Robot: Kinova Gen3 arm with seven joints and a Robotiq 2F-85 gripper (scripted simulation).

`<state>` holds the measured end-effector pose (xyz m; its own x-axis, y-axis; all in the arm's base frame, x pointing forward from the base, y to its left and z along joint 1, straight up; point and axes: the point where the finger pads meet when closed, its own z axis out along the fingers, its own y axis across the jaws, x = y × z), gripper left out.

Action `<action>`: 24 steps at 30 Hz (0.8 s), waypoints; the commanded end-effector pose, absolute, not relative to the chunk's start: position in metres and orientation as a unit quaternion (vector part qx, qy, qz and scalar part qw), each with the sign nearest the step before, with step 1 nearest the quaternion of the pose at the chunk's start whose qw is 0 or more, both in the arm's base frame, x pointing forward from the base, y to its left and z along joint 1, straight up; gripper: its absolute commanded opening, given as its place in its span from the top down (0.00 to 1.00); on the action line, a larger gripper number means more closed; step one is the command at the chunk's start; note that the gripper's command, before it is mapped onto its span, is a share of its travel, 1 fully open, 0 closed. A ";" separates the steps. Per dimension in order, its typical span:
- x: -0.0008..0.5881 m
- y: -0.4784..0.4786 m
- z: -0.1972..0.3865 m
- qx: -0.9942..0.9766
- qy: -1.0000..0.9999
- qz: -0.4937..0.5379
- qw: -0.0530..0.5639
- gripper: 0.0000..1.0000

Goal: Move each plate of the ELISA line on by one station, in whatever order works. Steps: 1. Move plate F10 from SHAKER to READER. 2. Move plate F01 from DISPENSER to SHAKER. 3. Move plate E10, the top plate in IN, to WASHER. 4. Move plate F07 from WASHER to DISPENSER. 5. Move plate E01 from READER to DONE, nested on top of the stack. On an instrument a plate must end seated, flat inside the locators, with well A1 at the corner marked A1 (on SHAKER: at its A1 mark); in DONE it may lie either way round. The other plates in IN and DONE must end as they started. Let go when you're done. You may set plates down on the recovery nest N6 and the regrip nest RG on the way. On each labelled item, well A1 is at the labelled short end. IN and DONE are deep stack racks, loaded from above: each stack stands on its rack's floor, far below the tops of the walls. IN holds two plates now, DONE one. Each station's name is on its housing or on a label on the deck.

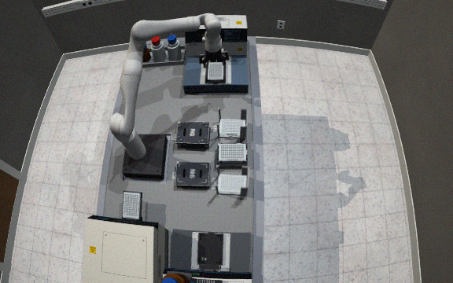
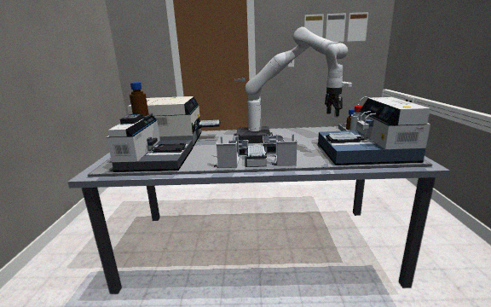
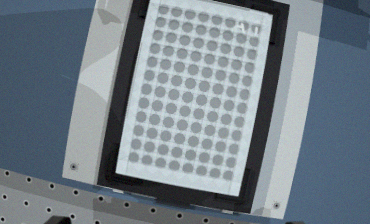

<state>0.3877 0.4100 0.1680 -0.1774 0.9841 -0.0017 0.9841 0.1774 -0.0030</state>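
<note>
My gripper (image 1: 214, 60) (image 2: 333, 112) is open and empty. It hangs well above the blue-based instrument (image 1: 237, 76) (image 2: 369, 153) at the far end of the table. A white well plate (image 1: 215, 71) (image 2: 344, 136) (image 3: 196, 95) lies flat in that instrument's black nest, right under the gripper. In the wrist view the plate fills the middle, with a small label at its upper right short end; I cannot read it. My fingertips just show at the bottom edge of the wrist view.
Three more white plates (image 1: 232, 127) (image 1: 232, 152) (image 1: 232, 184) lie in a row at the table's middle. Nests RG (image 1: 193, 134) and N6 (image 1: 192, 174) stand beside them. Another plate (image 1: 131, 203) lies by the beige instrument (image 1: 120, 251). A dark nest (image 1: 210, 248) sits at the near end.
</note>
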 end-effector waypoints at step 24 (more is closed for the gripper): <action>0.387 0.418 0.167 -0.704 -0.710 0.003 -0.002 0.00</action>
<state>0.3874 0.4181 0.1671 -0.0082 1.0000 -0.0040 1.0000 0.0082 -0.0013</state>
